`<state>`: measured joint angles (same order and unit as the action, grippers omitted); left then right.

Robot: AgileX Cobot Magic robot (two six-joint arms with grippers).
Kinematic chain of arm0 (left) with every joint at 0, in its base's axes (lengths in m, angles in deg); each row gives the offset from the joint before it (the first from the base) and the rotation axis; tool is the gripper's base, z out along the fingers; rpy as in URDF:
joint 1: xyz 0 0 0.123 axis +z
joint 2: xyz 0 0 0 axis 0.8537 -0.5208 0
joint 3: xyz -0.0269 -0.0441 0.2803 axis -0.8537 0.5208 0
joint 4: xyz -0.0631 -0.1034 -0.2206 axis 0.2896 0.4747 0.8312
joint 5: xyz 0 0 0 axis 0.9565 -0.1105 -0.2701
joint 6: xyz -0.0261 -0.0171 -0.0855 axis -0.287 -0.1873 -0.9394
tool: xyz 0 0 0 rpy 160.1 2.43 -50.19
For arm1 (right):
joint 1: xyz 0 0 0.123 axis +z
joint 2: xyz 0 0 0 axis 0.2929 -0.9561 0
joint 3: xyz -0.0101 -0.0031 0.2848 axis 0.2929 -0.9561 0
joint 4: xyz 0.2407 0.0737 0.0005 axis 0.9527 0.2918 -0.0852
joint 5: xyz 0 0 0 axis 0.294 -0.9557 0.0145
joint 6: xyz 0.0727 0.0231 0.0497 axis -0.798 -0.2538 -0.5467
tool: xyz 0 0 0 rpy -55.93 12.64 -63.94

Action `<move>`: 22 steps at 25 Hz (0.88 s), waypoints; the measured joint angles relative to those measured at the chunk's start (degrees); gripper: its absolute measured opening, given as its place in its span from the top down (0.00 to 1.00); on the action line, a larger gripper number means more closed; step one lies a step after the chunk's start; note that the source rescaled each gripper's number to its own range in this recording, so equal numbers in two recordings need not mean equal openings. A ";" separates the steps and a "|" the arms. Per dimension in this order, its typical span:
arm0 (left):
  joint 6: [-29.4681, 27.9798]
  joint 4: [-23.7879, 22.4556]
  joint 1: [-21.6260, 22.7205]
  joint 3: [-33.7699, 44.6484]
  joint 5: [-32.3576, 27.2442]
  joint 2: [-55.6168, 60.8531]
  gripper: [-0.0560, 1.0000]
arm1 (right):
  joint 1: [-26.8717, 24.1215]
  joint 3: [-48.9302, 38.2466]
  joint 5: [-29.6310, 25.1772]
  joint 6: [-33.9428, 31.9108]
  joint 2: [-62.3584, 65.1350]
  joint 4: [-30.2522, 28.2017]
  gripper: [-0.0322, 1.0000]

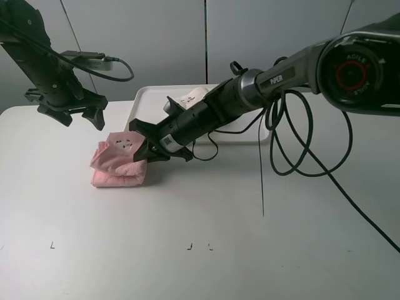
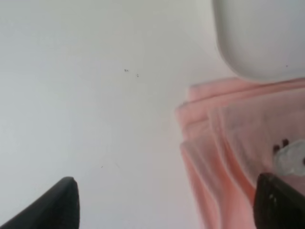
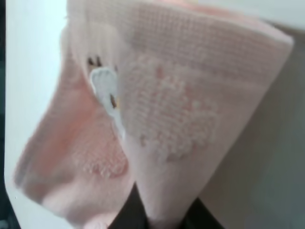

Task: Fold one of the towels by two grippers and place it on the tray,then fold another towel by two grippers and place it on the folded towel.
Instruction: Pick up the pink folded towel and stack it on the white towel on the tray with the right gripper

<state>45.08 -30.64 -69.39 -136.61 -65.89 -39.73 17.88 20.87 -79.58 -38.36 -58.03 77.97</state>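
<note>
Pink folded towel (image 1: pixel 119 164) lies on the table (image 1: pixel 200 250), near the tray (image 1: pixel 150 100) that already holds a white towel (image 1: pixel 190 98). Right gripper (image 1: pixel 145 148) is clamped on its upper fold, apparently to lift it trayward. Left gripper (image 1: pixel 69 112) hovers just beside, jaws apart, holding nothing.

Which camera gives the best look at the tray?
Exterior high: the white tray lies behind the pink towel, partly hidden by the right arm. Left wrist shows only one rounded corner. Right wrist shows just a bit of the tray's edge.
</note>
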 joint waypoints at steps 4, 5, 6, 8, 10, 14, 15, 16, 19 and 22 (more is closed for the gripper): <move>0.00 0.00 0.00 0.00 0.00 0.00 0.05 | -0.34 0.00 3.03 0.24 4.13 -1.75 0.91; 0.00 0.00 0.00 0.00 0.00 0.00 0.05 | -0.74 0.00 3.74 0.24 5.06 -2.33 0.91; 0.00 0.00 0.00 0.00 0.00 0.00 0.05 | -1.15 0.29 4.30 0.35 5.59 -3.19 0.91; 0.00 0.00 0.00 0.00 0.00 0.00 0.05 | -2.17 2.44 4.72 -0.56 6.28 -5.70 0.91; 0.00 0.11 0.00 0.00 0.00 0.00 0.05 | -3.35 5.27 4.98 -2.60 6.41 -8.52 0.91; 0.00 0.21 0.00 0.00 -0.48 0.00 0.05 | -5.98 10.41 5.50 -7.17 6.41 -14.35 0.91; 0.00 0.21 0.00 0.00 -0.62 0.00 0.05 | -6.61 11.34 5.51 -8.37 6.41 -15.95 0.91; 0.00 0.21 0.00 0.00 -0.90 0.00 0.05 | -7.40 12.24 5.59 -10.17 6.41 -18.35 0.91; 0.00 0.21 0.00 0.00 -1.36 0.00 0.05 | -9.56 12.75 5.49 -14.82 6.41 -23.90 0.91; 0.00 0.21 0.00 0.00 -1.47 0.00 0.05 | -11.56 12.75 4.73 -18.10 6.41 -27.78 0.91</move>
<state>45.08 -30.43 -69.39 -136.61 -67.35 -39.73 6.32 33.62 -74.85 -56.46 -51.62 50.20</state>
